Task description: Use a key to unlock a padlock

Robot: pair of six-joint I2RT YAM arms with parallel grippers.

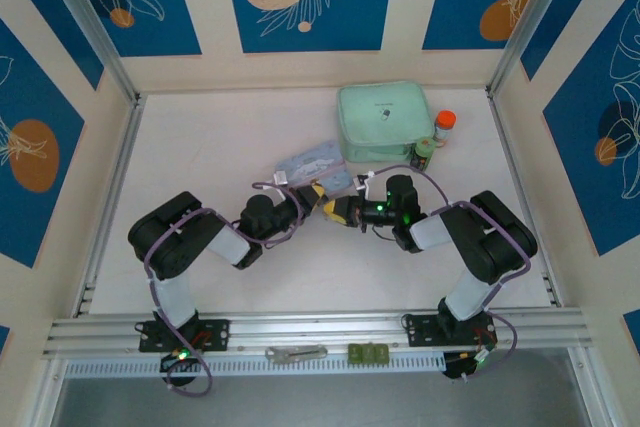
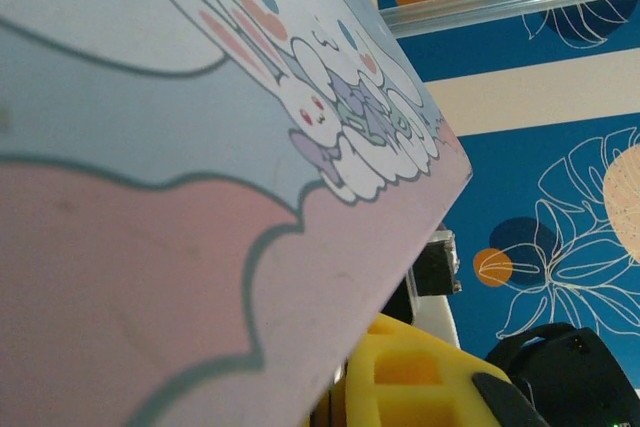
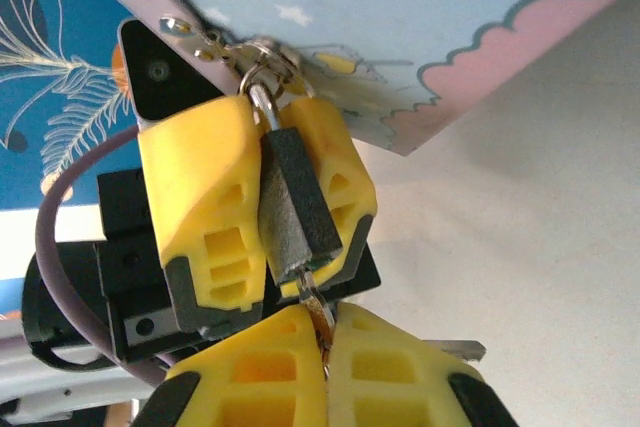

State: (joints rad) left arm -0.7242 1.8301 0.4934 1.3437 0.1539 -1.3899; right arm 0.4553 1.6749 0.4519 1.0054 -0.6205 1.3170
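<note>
Around the middle of the surface (image 1: 200, 147) there's the bunny-print blue tin (image 3: 470, 17), and the left claw (image 1: 318, 194) is clamped tight on the padlock (image 3: 295, 207) right at the tin's edge. Meanwhile the right claw (image 3: 322, 337) is pinched shut on the key (image 3: 318, 312), its tip at the padlock's bottom end.

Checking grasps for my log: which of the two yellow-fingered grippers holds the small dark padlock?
The left gripper: its jaws clamp the dark square-bodied padlock with thin silver shackle, whereas the right gripper pinches the thin silvery key.
</note>
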